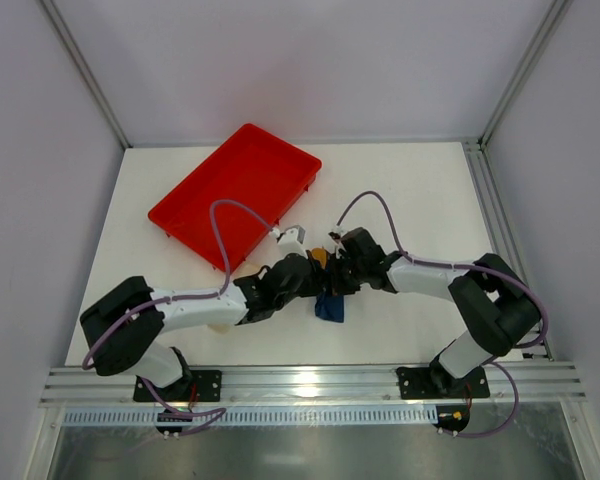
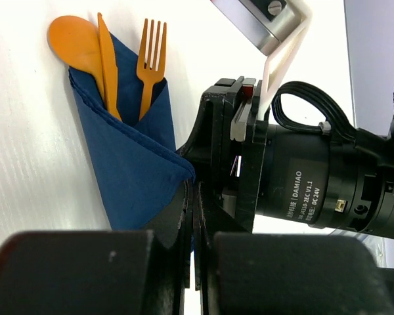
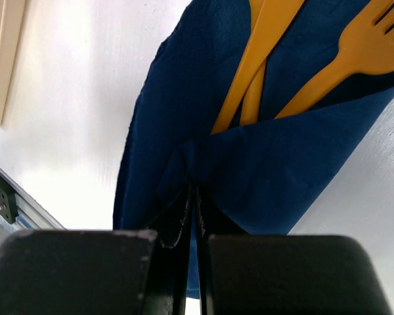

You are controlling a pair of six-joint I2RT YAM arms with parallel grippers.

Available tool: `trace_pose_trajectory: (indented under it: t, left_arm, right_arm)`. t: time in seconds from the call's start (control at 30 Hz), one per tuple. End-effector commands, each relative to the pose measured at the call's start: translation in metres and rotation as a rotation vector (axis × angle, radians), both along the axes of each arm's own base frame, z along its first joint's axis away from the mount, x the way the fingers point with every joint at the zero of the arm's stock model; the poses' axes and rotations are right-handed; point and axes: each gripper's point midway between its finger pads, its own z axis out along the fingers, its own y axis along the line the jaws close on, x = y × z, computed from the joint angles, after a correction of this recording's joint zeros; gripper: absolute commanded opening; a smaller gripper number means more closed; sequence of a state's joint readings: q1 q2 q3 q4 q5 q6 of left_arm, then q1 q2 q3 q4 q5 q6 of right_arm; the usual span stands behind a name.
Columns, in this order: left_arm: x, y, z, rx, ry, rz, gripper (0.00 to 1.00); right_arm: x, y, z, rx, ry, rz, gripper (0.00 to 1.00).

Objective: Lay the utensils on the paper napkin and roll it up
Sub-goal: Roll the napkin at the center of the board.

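Definitely a robotics lab test booth: plain white table [image 1: 420,200] boxed in by blank walls [image 1: 310,60] and aluminium posts [image 1: 523,65], left arm [image 1: 195,310] and right arm [image 1: 430,275] bolted to a metal rail [image 1: 310,385] along the near edge.

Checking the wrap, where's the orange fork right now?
In the left wrist view the fork sits upper left, tucked in the navy napkin, beside the knife.

White table [image 1: 420,190], plain pale grey walls [image 1: 280,60] on three sides, aluminium posts [image 1: 523,70] in the far corners, slotted aluminium rail [image 1: 310,385] along the near edge, soft even light
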State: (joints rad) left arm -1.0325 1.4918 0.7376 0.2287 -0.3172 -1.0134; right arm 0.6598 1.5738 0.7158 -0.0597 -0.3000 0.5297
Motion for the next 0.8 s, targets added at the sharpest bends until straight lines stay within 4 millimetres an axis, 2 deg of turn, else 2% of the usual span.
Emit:
trace_pose_trajectory:
  t: [0.0,0.2,0.43,0.77]
  left_arm:
    - [0.010,-0.012,0.025,-0.061,-0.046,0.008,0.00]
    - [0.015,-0.020,0.031,-0.087,-0.042,0.017,0.00]
    - [0.013,-0.025,0.018,-0.084,-0.003,0.011,0.00]
    - [0.011,-0.020,0.008,-0.043,0.003,0.010,0.00]
  right_arm:
    - [-0.005,0.005,-0.004,0.026,0.009,0.009,0.04]
    - [-0.004,0.003,-0.005,0.011,0.003,-0.011,0.04]
    - [-0.003,0.001,-0.001,0.018,-0.011,-0.027,0.04]
    - [0.012,0.006,0.032,0.054,-0.076,-0.048,0.04]
